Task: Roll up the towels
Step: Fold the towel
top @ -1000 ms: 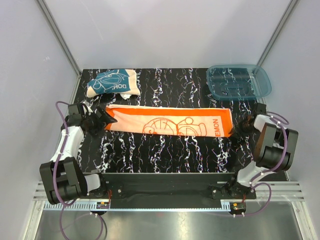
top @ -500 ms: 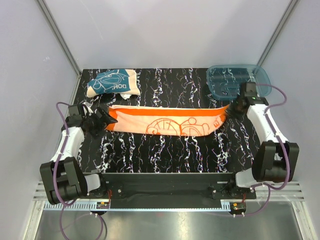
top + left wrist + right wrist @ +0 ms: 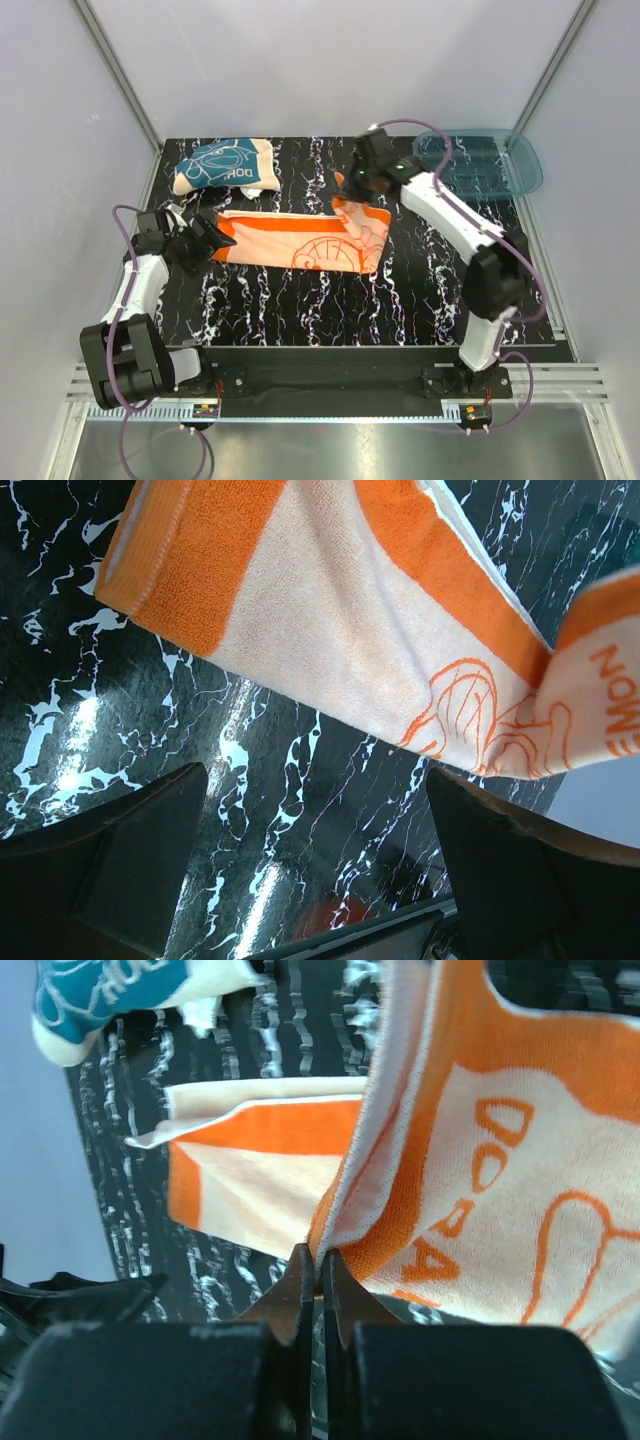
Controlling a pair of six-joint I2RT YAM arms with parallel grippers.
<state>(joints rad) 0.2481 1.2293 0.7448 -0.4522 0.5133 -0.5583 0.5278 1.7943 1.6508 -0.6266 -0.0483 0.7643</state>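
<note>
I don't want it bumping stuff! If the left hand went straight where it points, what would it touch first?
Probably the orange-and-cream cloth towel: its short end lies straight ahead of the open left hand, on the black marbled table. How near is hard to tell.

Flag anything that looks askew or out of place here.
The teal towel lies crumpled at the far left, neither flat nor rolled. The orange towel has its right end pinched up by the right gripper.
</note>
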